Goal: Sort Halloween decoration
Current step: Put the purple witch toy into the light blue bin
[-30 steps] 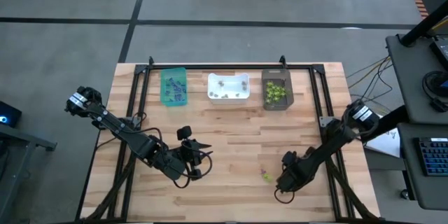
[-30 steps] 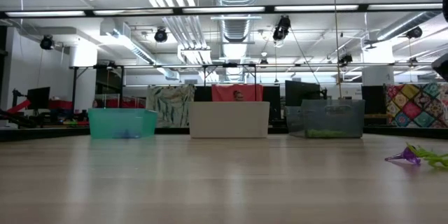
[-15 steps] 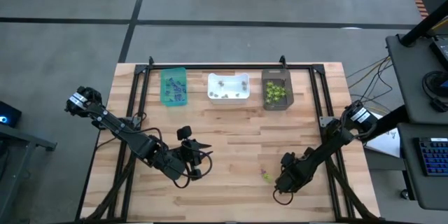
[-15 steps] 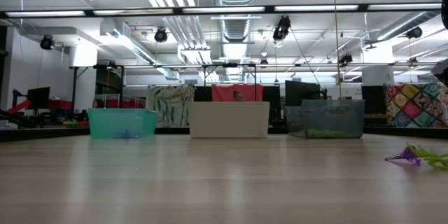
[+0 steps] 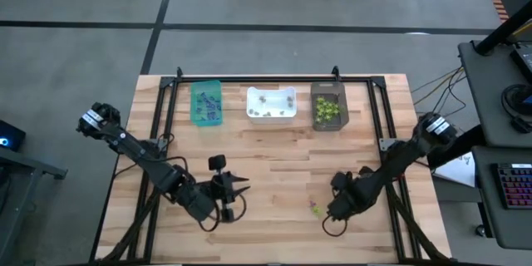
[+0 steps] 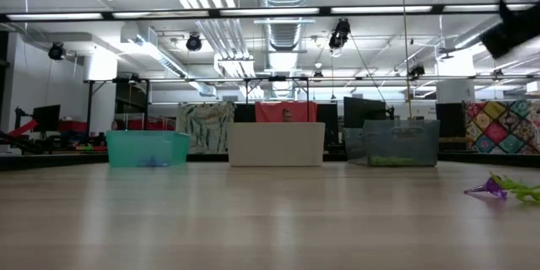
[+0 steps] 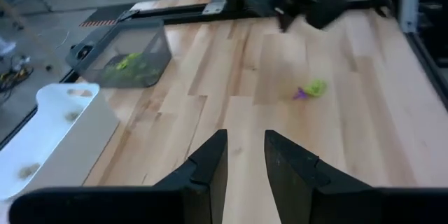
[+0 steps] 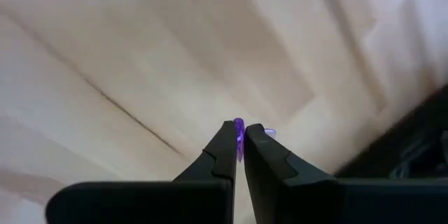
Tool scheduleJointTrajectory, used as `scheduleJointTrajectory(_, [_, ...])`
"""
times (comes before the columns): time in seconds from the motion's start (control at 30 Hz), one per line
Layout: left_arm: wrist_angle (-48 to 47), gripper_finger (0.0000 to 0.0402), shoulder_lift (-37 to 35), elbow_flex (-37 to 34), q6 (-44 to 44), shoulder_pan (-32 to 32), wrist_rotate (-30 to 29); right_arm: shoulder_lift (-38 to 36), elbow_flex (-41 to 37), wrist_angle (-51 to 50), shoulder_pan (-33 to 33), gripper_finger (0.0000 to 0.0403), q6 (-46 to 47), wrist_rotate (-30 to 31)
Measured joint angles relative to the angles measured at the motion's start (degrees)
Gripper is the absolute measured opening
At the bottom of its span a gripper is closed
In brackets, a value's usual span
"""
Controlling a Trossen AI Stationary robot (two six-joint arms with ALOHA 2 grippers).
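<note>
Raised off the table since the earlier frame, the right gripper [image 8: 240, 140] was shut on a purple trinket [image 8: 239, 130], sorted bins [image 5: 269, 104] only partly filled, stray trinkets [image 5: 315, 209] left, left gripper [image 7: 245, 155] part-open, empty.

The pale wooden plank table [image 5: 274, 162] carries a black metal frame [image 5: 249, 80] around its edges. Along its far side three rectangular bins stand in a row, slightly apart: a teal plastic bin [image 5: 206, 102] on the left, a white plastic bin [image 5: 271, 104] in the middle, and a dark translucent bin [image 5: 328, 106] on the right. On the bare boards near the front right lie two tiny plastic trinkets, one lime-green [image 5: 316, 209] and one purple [image 6: 489, 189], just beside each other.
</note>
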Motion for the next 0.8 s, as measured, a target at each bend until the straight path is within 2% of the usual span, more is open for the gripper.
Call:
scheduleJointTrajectory(0.1, [-0.01,0.0078,-0.11,0.62,1.96,-1.84,-1.35,-3.29,2.36,0.43,-2.61,0.0013,-2.18,7.96])
scheduleJointTrajectory(0.2, [0.02,0.0078,-0.23,1.01,3.03,-3.75,-5.27,-5.35,5.27,2.26,-6.41,0.0013,-6.68,16.90])
scheduleJointTrajectory(0.3, [-0.33,0.0078,-0.60,1.05,3.59,-5.79,-10.04,-6.06,8.27,8.69,-11.10,0.0013,-15.00,24.36])
scheduleJointTrajectory(0.37, [-0.90,0.0078,-1.07,1.05,3.83,-7.45,-12.97,-6.05,9.69,16.29,-14.54,0.0013,-23.25,25.88])
scheduleJointTrajectory(0.5, [-2.76,0.0078,-2.74,1.05,3.90,-11.07,-17.30,-4.84,10.85,36.55,-21.03,0.0013,-41.29,24.57])
scheduleJointTrajectory(0.6, [-3.47,0.0078,-4.26,1.05,3.90,-13.75,-20.57,-3.03,11.38,51.30,-25.71,0.0012,-51.07,19.45])
scheduleJointTrajectory(0.7, [-4.41,0.0078,-5.35,1.03,3.88,-16.25,-23.87,-0.22,12.16,64.21,-30.24,0.0012,-57.31,12.93])
scheduleJointTrajectory(0.8, [-5.80,0.0078,-6.15,1.02,3.88,-18.41,-26.87,4.01,14.40,72.69,-34.46,0.0012,-59.93,7.48])
